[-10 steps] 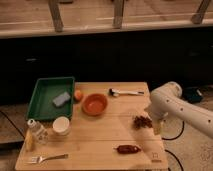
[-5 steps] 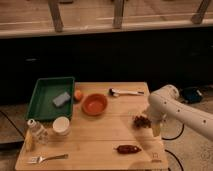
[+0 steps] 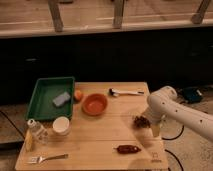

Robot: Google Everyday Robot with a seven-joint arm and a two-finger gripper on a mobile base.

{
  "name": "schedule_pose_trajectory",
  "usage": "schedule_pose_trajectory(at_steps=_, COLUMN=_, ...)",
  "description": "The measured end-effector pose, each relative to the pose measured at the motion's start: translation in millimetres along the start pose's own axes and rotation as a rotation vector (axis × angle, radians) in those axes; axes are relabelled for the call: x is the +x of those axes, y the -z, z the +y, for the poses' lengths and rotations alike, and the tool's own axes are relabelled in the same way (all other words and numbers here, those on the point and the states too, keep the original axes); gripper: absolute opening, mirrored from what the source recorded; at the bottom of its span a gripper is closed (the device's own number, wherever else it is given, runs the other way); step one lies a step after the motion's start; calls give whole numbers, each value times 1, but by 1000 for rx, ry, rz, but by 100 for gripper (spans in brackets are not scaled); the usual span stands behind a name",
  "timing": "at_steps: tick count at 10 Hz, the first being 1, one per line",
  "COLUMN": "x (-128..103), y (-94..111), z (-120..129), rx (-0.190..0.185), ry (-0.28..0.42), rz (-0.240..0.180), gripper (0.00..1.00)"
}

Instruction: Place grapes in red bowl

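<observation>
Wooden surface point(image 3: 100, 137) below a dark counter front, red bowl point(image 3: 95, 104) at centre, grapes point(image 3: 141, 121) lying on the wood at centre right, well apart from the bowl, tool point(image 3: 155, 130) on a white arm point(image 3: 172, 107) lowered just right of the grapes, how far open cannot be told.

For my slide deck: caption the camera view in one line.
Robot's pincer hangs beside the small dark-purple grape cluster on the wooden table; the round orange-red bowl sits empty.
</observation>
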Motion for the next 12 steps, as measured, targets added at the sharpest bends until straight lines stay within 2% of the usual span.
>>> schedule_pose_trajectory(at_steps=3, x=1, y=-7, z=-3, rx=-7, ry=8, rz=-5, gripper=80)
schedule_pose_trajectory(at_steps=5, x=2, y=-11, z=-4, rx=-13, ry=14, rz=-8, gripper=75)
schedule_pose_trajectory(at_steps=8, x=2, y=-17, z=-5, rx=-23, ry=28, rz=-10, gripper=75)
schedule_pose_trajectory(at_steps=10, x=2, y=-19, z=-6, rx=-28, ry=32, rz=-10, gripper=67)
schedule_pose_trajectory(at_steps=12, x=1, y=-21, z=-6, rx=-32, ry=36, rz=-13, gripper=66)
